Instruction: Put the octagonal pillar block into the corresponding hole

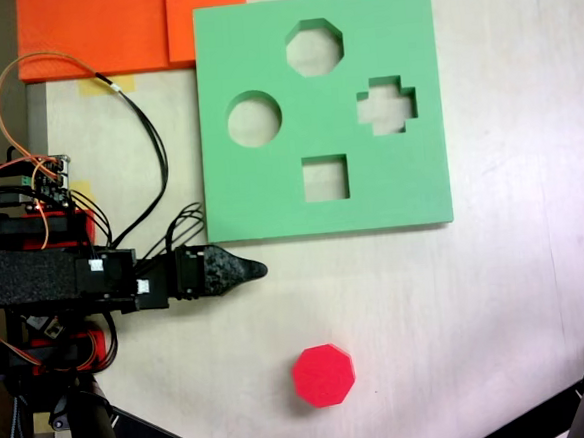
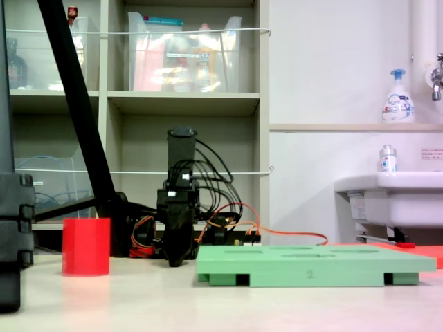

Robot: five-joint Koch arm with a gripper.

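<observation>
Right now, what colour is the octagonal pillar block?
Bright red; the octagonal pillar block shows best in the fixed view from above.

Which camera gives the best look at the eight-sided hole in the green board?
The fixed view from above: there the eight-sided hole shows its whole outline near the far edge of the green board. The low side-on fixed view shows the board edge-on, so its cutouts are only thin dark slivers and their shapes cannot be told.

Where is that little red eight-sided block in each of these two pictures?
Looking-down fixed view: the red block sits low centre on the table, below the green board.
Table-level fixed view: the red block stands upright at far left.
Shared landmark: the green board, with the black claw between it and the block.
</observation>
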